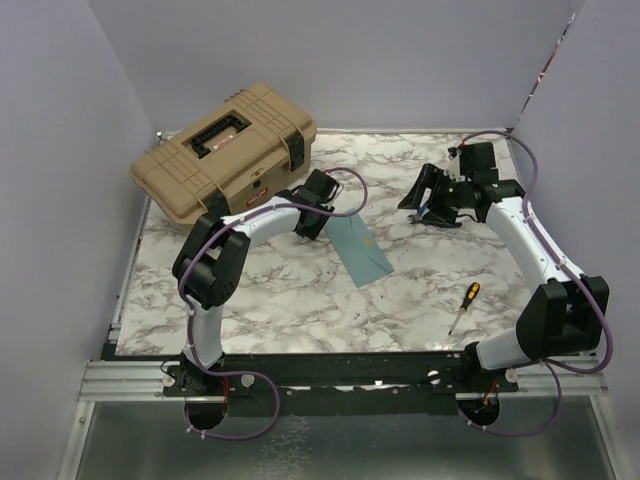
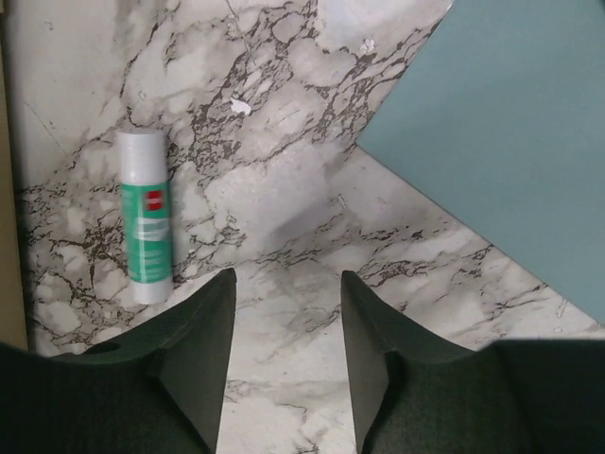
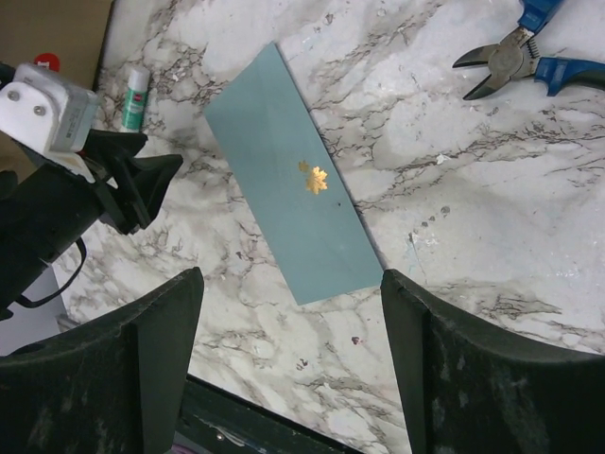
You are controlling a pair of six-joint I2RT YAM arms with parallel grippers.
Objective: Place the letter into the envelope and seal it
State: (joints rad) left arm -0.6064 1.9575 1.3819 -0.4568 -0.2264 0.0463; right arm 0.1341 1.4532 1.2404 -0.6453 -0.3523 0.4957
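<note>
The envelope (image 3: 269, 142) lies flat on the tabletop (image 1: 280, 300) between my two arms. It looks closed, with a small gold leaf sticker (image 3: 313, 178) on the middle of its upper face. I cannot see the letter anywhere, so I judge it is inside, though no view proves that.

My left gripper (image 2: 288, 284) is released. Its jaws stand apart over bare marble with nothing between them, and the envelope's corner lies just ahead and to one side, not touched. My right gripper (image 3: 288, 312) is spread wide and empty, hanging to the right of the envelope and well clear of it.

The glue stick (image 2: 144, 218) lies on its side with its cap on, beside my left gripper and next to the toolbox (image 1: 225, 150). The pliers (image 3: 525, 52) and the screwdriver (image 1: 463, 305) lie apart from the envelope and have no part in this.

By my reckoning the task is at its tail end, with the sealing done or nearly so and my left gripper letting go. I cannot make out the flap's edge, so I cannot say whether it sits flush.

The next move should be a check. If the flap lifts, one gripper should press down along the seam while the other steadies the envelope's far end so the thin paper does not slide. If it holds, both arms need only lift straight away without brushing it.
</note>
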